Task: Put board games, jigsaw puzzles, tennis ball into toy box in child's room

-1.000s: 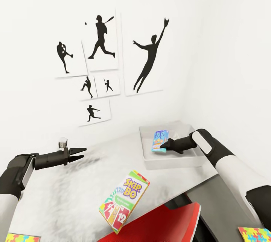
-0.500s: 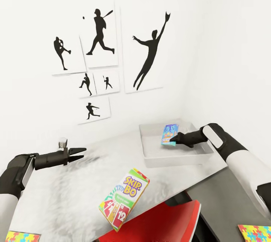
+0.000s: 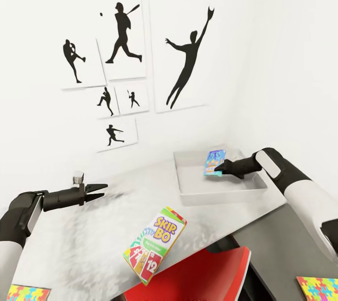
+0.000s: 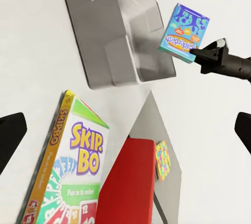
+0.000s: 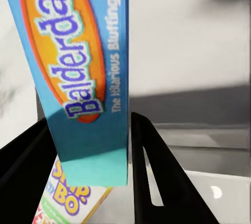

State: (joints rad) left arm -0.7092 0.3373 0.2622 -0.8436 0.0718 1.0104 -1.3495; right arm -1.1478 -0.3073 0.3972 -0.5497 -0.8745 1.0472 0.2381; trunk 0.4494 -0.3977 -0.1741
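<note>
Right jaws (image 3: 219, 170): clenched on the lower edge of the small blue board game (image 3: 214, 162); in the right wrist view the two black fingers (image 5: 151, 177) press either side of the box (image 5: 78, 67), lettered "Balderdash". Box held upright, slightly tilted, in the air above the toy box (image 3: 220, 187), over its far half. Not touching the bin floor as far as the head view shows.

Left jaws (image 3: 100, 191): released, fingers parted, nothing between them; held above the bench (image 3: 70, 244) on its left side, well apart from the toy box.

Toy box: light grey, open-topped, sits at the right far end of the bench near the wall corner. Interior appears bare under the held box.

Skip-Bo game (image 3: 155, 244): lies at the near bench edge, tilted, one corner overhanging, just beside a red chair (image 3: 197, 275).

Jigsaw puzzles: one (image 3: 26, 293) at the lower left corner of the head view, one (image 3: 318, 288) at the lower right on the darker top.

Wall behind: black baseball-player silhouettes (image 3: 124, 33) on white panels.
</note>
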